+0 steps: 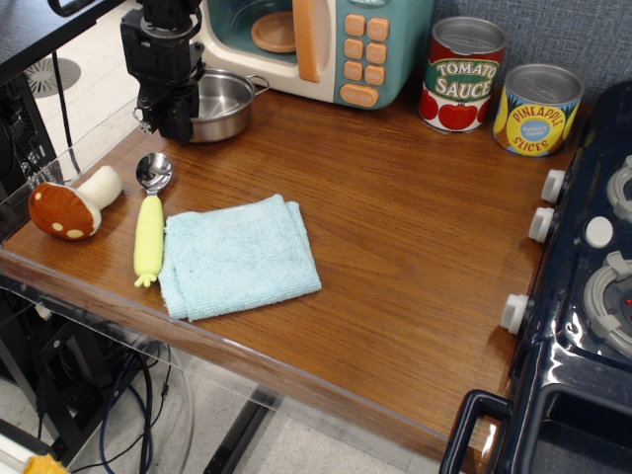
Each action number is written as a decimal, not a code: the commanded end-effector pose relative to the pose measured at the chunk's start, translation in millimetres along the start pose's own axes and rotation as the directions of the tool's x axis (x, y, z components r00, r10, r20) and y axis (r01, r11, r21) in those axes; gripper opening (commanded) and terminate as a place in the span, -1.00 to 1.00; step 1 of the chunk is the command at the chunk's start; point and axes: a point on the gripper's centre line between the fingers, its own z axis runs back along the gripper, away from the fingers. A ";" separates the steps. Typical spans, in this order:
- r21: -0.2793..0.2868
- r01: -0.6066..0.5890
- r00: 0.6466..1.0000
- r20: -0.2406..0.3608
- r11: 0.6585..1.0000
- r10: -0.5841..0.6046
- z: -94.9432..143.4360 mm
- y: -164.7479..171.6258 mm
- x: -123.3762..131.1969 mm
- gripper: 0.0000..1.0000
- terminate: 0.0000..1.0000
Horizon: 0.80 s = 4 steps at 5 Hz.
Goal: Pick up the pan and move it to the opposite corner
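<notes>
The pan (223, 102), a shallow shiny steel pot with thin wire handles, stands on the wooden table (415, 247) at its far left corner, just in front of the toy microwave (326, 44). My black gripper (170, 120) comes down from above onto the pan's left rim. Its fingers seem closed on that rim. The pan's left edge is hidden behind the gripper.
A spoon with a yellow handle (150, 219), a toy mushroom (71, 203) and a light blue cloth (237, 256) lie at the near left. A tomato sauce can (462, 74) and a pineapple can (536, 109) stand at the back right. A toy stove (592, 276) borders the right edge.
</notes>
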 end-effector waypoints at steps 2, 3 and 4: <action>-0.050 -0.046 0.998 0.037 0.998 0.048 26.1 14.4 24.3 1.00 -1.00; -0.067 -0.066 0.998 0.014 0.996 0.067 42.2 17.6 29.3 1.00 -1.00; -0.128 -0.072 0.997 -0.018 0.989 0.070 68.7 22.7 34.9 1.00 -1.00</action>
